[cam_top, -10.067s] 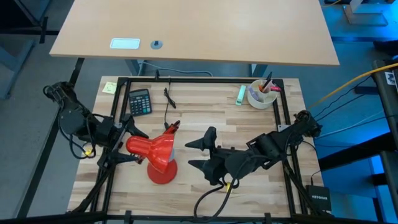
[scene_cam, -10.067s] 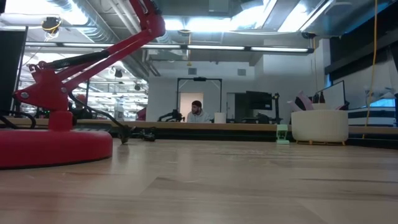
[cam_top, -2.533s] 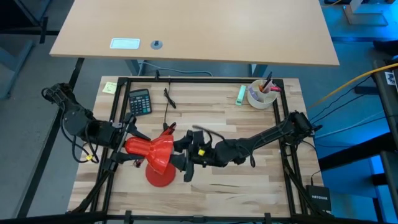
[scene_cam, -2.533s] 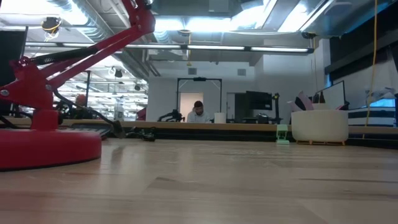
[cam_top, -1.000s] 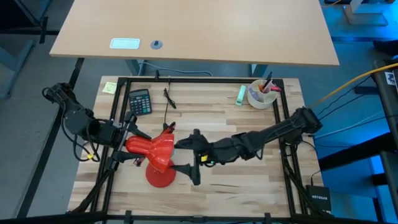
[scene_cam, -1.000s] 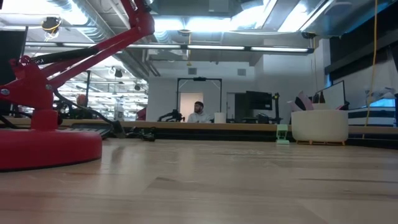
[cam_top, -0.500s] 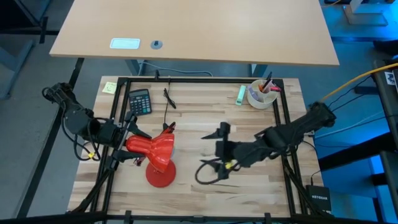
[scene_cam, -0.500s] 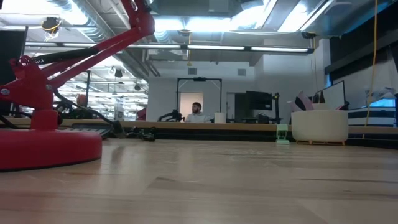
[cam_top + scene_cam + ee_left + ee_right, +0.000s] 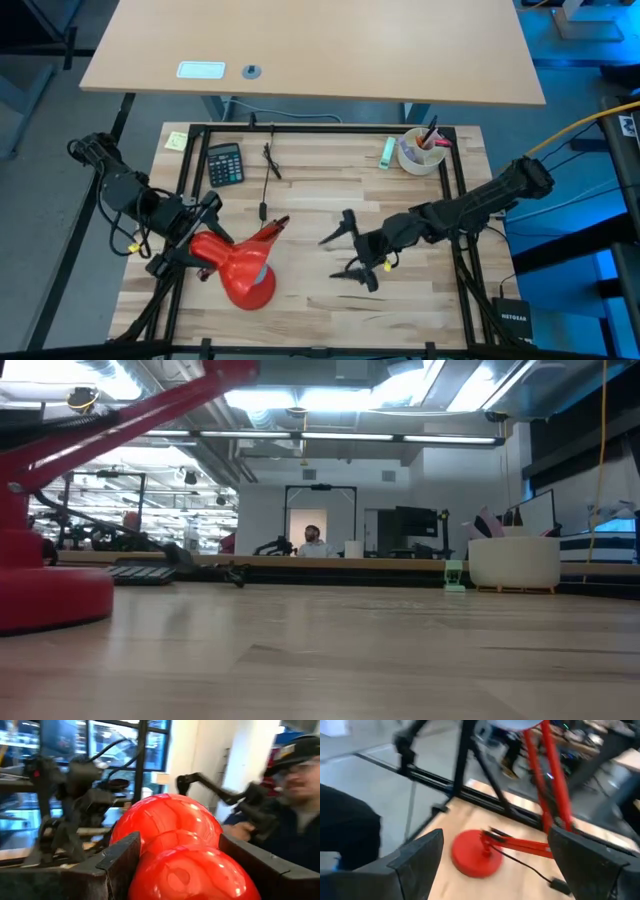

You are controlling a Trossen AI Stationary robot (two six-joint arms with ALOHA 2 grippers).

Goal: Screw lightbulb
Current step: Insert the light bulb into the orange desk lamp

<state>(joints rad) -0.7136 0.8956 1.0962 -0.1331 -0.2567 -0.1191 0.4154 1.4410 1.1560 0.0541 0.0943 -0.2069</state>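
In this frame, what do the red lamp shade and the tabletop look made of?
The lamp shade, held between the left gripper fingers, looks like glossy painted metal or hard plastic: bright reflections streak its curved surface. The tabletop looks like pale butcher-block wood with a matte finish, showing jointed strips and grain.

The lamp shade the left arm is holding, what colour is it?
The lamp shade is glossy red, clearest in the left wrist view, between the left gripper jaws.
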